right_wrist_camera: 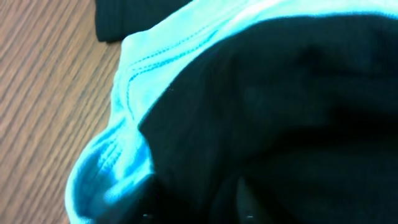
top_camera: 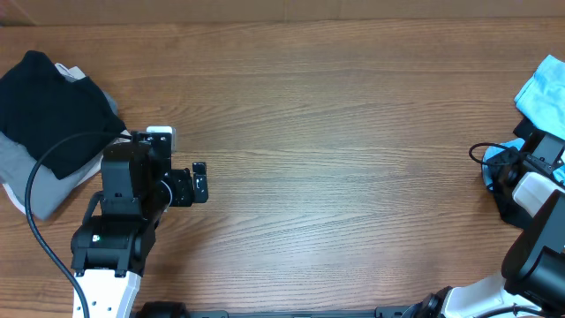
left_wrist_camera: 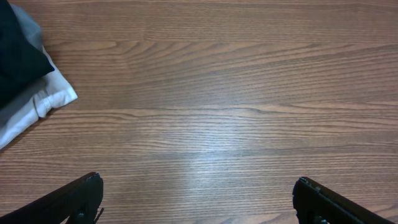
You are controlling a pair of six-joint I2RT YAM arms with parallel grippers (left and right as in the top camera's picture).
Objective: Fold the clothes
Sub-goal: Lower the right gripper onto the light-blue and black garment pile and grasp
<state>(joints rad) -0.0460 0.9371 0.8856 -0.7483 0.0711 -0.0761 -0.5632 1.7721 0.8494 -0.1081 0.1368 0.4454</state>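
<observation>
A light blue garment (top_camera: pixel 546 88) lies at the table's far right edge. In the right wrist view the light blue garment (right_wrist_camera: pixel 155 56) wraps round a dark garment (right_wrist_camera: pixel 280 93). My right gripper (top_camera: pixel 532 146) is pressed into this heap. Its fingers (right_wrist_camera: pixel 196 208) are buried in the dark cloth, drawn close together with cloth between them. My left gripper (top_camera: pixel 200 181) is open and empty, high over bare wood (left_wrist_camera: pixel 196 205).
A stack of clothes sits at the far left: a black garment (top_camera: pixel 48 102) on top of grey cloth (top_camera: pixel 22 159) and white cloth (top_camera: pixel 18 201). Its corner shows in the left wrist view (left_wrist_camera: pixel 43 99). Wooden table (top_camera: pixel 335 132) between the arms.
</observation>
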